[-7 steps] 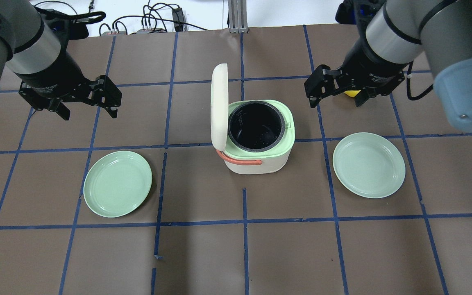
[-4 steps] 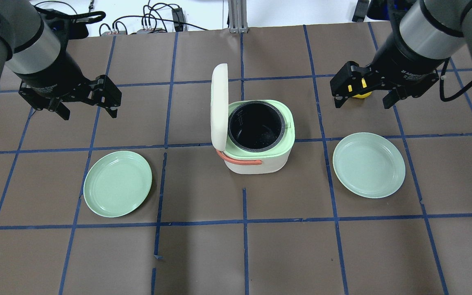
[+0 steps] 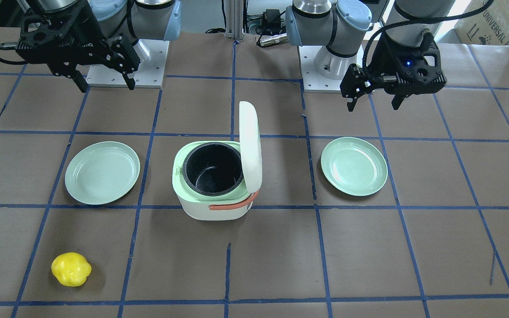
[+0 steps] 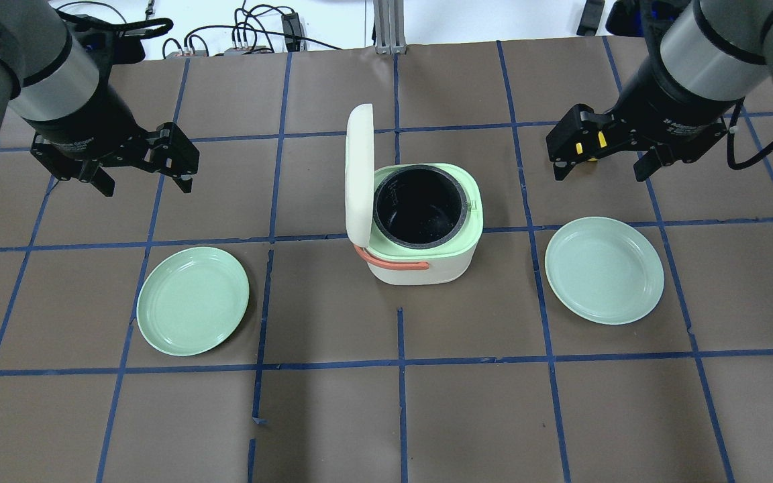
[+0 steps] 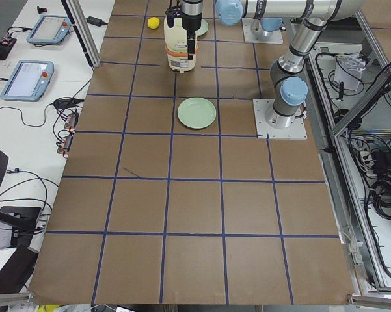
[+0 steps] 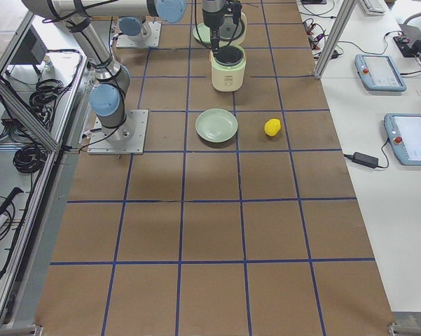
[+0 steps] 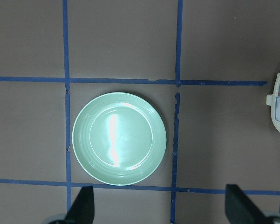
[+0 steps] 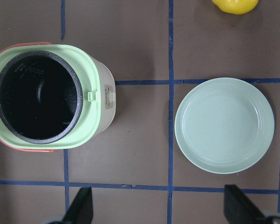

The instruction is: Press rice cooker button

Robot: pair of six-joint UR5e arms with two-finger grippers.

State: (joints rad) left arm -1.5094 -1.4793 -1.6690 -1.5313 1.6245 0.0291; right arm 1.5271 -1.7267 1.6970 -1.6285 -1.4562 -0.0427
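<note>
Overhead exterior shows the rice cooker at the middle of the brown table, which is marked with a grid of blue tape. The cooker's white lid stands upright on the side toward the left arm, so the black inner pot and the mint green rim are exposed. Its salmon-orange handle lies down along the side nearest this camera.

A pale green plate sits on each side of the cooker, the left plate and the right plate, both apart from it and both bare.

The left gripper hangs above the table beyond the left plate, with its jaws spread and nothing between them. The right gripper hangs beyond the right plate, its jaws likewise spread and empty. Neither gripper touches the cooker.

A yellow lemon-like fruit lies on the table on the right arm's side, past the right plate as seen from the robot. The overhead view shows only slivers of it behind the right gripper
</note>
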